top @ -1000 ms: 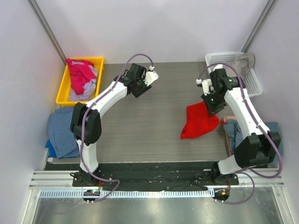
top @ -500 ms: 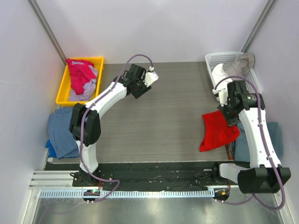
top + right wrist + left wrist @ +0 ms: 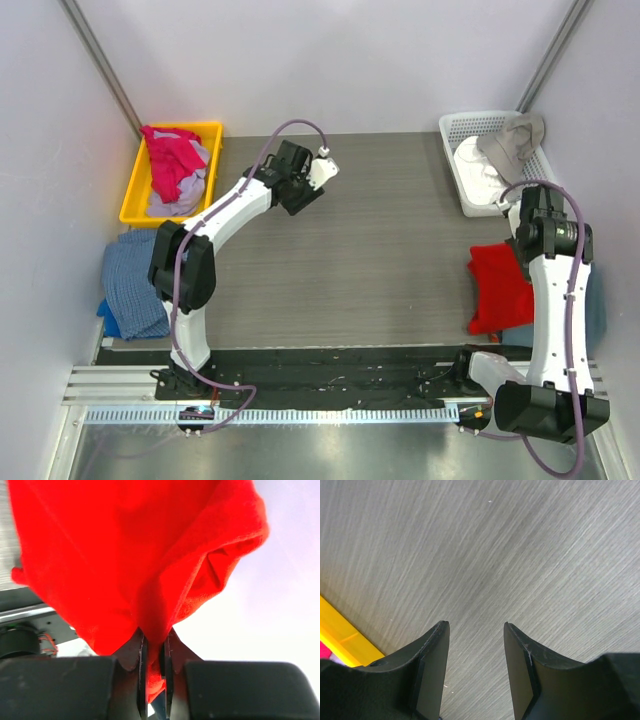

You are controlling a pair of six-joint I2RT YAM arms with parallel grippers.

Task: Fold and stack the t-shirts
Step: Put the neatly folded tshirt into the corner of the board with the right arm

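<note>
The red shirt [image 3: 498, 285] hung bunched from the clamped right tool [image 3: 154, 641] over the counter's [image 3: 350, 250] right edge. The left tool [image 3: 476, 630] stood open. A yellow bin [image 3: 212, 128] held a pink shirt [image 3: 168, 160] and a lavender shirt [image 3: 183, 195]; a white basket [image 3: 458, 124] held pale cloth [image 3: 480, 162].

The left arm [image 3: 225, 215] and right arm [image 3: 560, 300] were glossy white shells joined by black housings. A mauve cable [image 3: 290, 124] looped back from behind the fingers of each. The left gripper [image 3: 475, 627] had matte black, wedge-shaped fingers [image 3: 432, 670] with flat, faintly scuffed inner faces. The right gripper [image 3: 154, 635] had matching thin-edged black fingers [image 3: 134, 655] rising from a broad black block.
</note>
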